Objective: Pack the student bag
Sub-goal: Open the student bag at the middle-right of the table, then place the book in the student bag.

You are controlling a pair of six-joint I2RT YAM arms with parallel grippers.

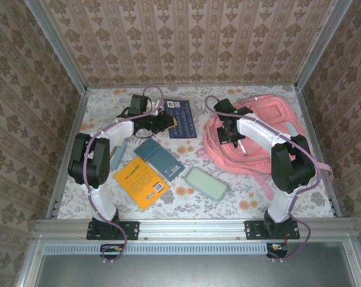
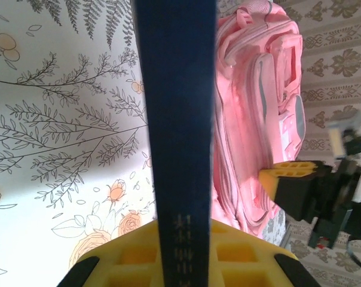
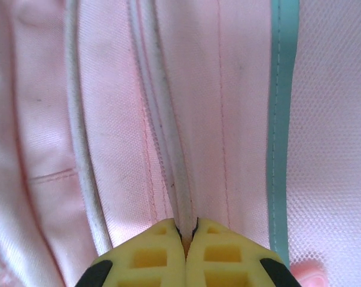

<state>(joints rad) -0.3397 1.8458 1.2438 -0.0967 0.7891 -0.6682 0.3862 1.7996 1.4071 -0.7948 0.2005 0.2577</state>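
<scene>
The student bag (image 1: 270, 113) lies at the far right of the table (image 1: 246, 200). The right gripper (image 3: 186, 230), its arm bent down over the bag, is pinched tight on the bag's white piping (image 3: 168, 137). The left gripper (image 1: 162, 122) is clamped on a dark blue book (image 1: 181, 118) just left of the bag. A teal book (image 1: 159, 158), a yellow book (image 1: 141, 182) and a green case (image 1: 206, 182) lie nearer.

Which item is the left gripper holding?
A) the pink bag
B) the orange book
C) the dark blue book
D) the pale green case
C: in the left wrist view the dark blue book stands edge-on, clamped in the left gripper.
</scene>
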